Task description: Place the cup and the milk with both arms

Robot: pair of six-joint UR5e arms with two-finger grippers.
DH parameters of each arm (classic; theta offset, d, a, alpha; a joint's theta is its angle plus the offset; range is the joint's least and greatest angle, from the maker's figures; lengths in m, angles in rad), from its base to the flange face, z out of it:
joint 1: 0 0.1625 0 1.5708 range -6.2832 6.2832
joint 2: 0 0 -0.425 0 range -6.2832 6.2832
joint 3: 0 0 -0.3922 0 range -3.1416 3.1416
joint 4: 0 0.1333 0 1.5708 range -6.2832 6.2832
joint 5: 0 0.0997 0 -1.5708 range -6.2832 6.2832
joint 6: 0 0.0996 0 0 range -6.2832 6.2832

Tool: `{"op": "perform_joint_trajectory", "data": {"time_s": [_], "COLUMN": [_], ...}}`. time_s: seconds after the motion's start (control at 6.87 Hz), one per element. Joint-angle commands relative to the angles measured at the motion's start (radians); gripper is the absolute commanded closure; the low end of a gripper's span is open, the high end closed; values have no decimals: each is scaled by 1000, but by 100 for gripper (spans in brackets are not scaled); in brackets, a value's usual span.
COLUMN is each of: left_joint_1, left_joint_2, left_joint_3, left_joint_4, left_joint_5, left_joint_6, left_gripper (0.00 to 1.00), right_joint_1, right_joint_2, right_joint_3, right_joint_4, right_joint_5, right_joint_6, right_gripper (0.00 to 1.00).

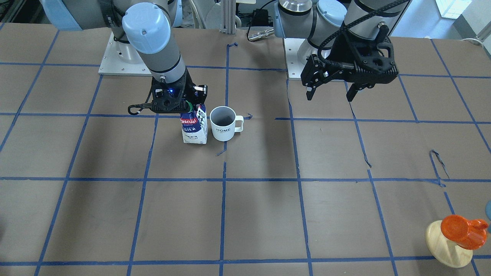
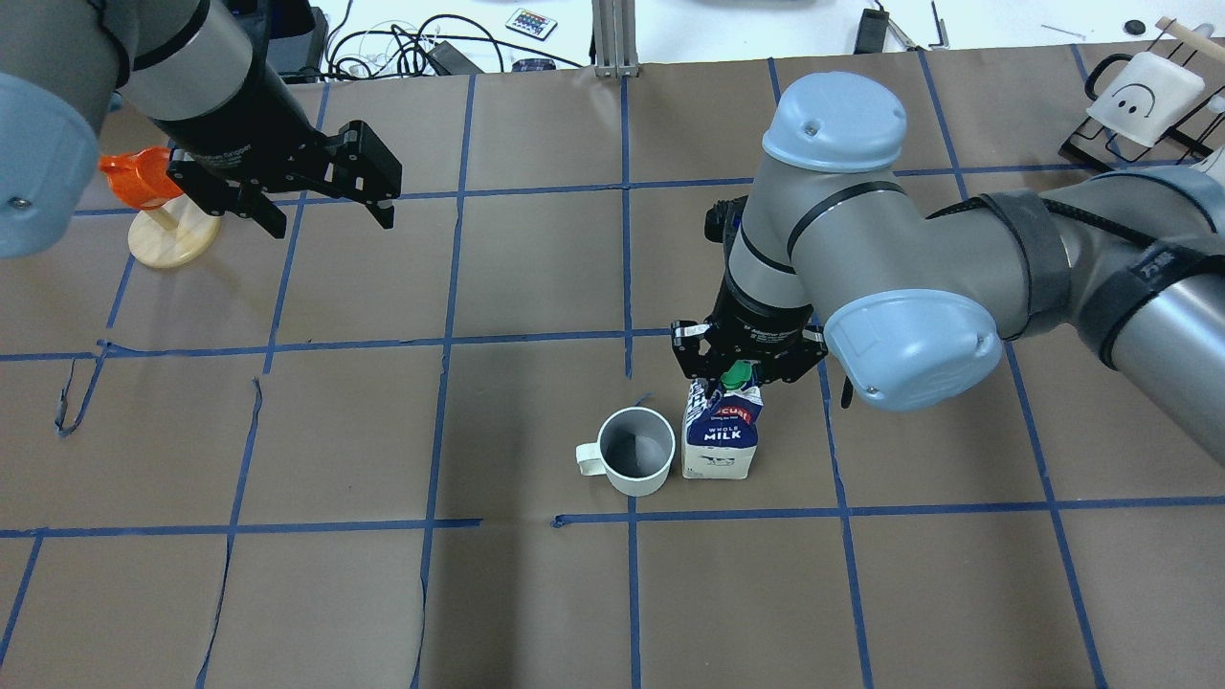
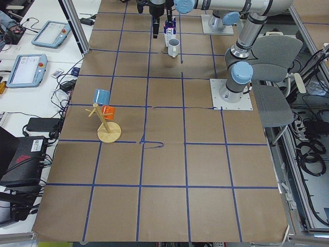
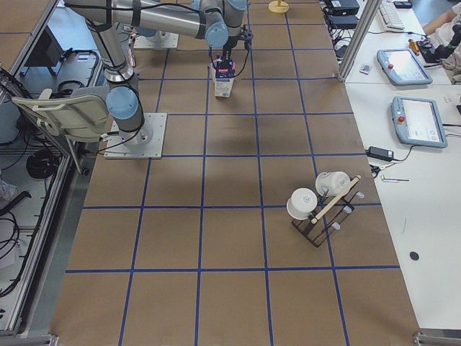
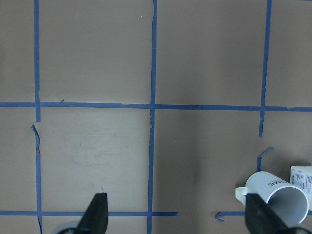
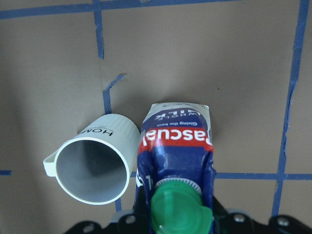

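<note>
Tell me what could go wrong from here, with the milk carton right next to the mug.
The right arm's jaws seem to clamp the blue and white gable-top milk carton high, by its green screw cap; the soft top could crumple or slip.
The white ceramic mug stands close beside the carton, so a sideways pull on release could knock either over.
The left arm's jaws, open, would find little room on the mug's carton side.

My right fingers (image 2: 697,368) are closed around the top of the milk (image 2: 721,442), and the cup (image 2: 632,455) stands just beside it toward my left, so there is no gap to pass between them. Under my spread left fingers (image 1: 309,93) the bench (image 1: 326,153) lies free, and the orange cup (image 1: 462,230) on its wooden stand is well apart.
</note>
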Motion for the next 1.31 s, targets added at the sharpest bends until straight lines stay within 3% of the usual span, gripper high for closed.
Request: {"op": "perform_joint_trajectory", "data": {"time_s": [0.0,0.58,0.73,0.87,1.02,1.17], "left_joint_1": [0,0,0,0,0,0], "left_joint_2": [-1,1,1,1,1,1], "left_joint_3": [-1,0,0,0,0,0], "left_joint_4": [-1,0,0,0,0,0], "left_joint_5": [0,-3,-3,-3,-3,-3], "left_joint_6": [0,0,0,0,0,0], "left_gripper": [0,0,0,0,0,0], "right_joint_1": [0,34,34,32,32,26], "right_joint_2": [0,10,12,13,13,13], "right_joint_3": [1,4,2,5,2,-10], "right_joint_4": [-6,-58,-58,-58,-59,-58], "right_joint_5": [0,-2,-2,-13,-16,-23], "right_joint_6": [5,7,8,1,-5,-9], "right_gripper": [94,87,71,40,23,13]}}
